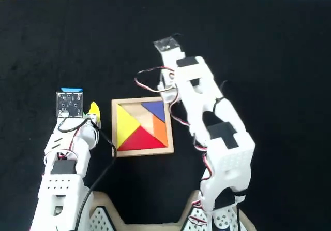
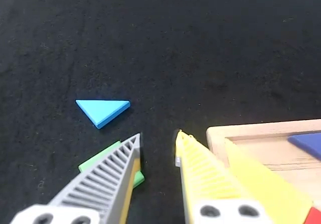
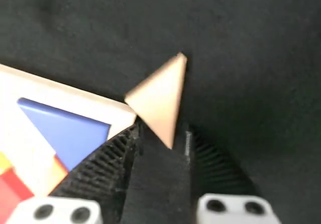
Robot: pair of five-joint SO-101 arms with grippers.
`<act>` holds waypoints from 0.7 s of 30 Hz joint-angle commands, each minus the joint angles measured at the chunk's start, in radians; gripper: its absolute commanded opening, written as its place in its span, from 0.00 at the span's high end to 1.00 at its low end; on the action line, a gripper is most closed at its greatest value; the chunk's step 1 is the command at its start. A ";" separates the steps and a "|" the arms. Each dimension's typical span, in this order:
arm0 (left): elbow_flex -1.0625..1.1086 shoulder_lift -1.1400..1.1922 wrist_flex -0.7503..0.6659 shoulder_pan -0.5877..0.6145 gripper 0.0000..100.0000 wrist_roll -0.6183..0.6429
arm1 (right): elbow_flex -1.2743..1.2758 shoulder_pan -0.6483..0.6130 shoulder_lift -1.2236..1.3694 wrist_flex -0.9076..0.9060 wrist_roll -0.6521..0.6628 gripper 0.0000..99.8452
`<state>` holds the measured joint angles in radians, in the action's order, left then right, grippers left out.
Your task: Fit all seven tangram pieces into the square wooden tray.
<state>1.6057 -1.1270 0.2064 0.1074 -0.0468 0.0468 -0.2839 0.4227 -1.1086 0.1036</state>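
Note:
The square wooden tray (image 1: 169,138) lies mid-table and holds a yellow (image 1: 124,126), a red (image 1: 140,139), a blue (image 1: 155,109) and an orange piece (image 1: 161,131). Over its far right corner (image 3: 118,107), my right gripper (image 3: 161,133) is opening around a tan triangle (image 3: 160,96) that sticks out past the fingertips. Left of the tray (image 2: 235,136), my left gripper (image 2: 158,136) stands open above the cloth. A light blue triangle (image 2: 103,111) lies just beyond it. A green piece (image 2: 103,156) sits partly hidden under the grey finger (image 2: 118,174).
Black cloth covers the whole table. The right arm (image 1: 207,106) reaches in from the near right edge, the left arm (image 1: 67,153) from the near left. A bare wooden patch (image 1: 145,118) shows in the tray's middle.

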 commanded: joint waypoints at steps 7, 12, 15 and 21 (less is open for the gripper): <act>-0.021 -0.005 -0.026 -0.008 0.88 -0.009 | -0.120 -0.080 -0.039 -0.014 -0.140 0.75; -0.021 -0.005 -0.026 -0.008 0.88 -0.009 | -0.131 -0.049 0.019 -0.018 -0.133 0.75; -0.021 -0.005 -0.026 -0.008 0.88 -0.009 | -0.131 -0.026 0.038 -0.018 -0.132 0.75; -0.021 -0.005 -0.026 -0.008 0.88 -0.009 | -0.124 -0.025 0.041 -0.012 -0.106 0.75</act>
<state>1.6057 -1.1270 0.2064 0.1074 -0.0468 -0.0299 -0.3284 0.4672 -1.1178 -0.0161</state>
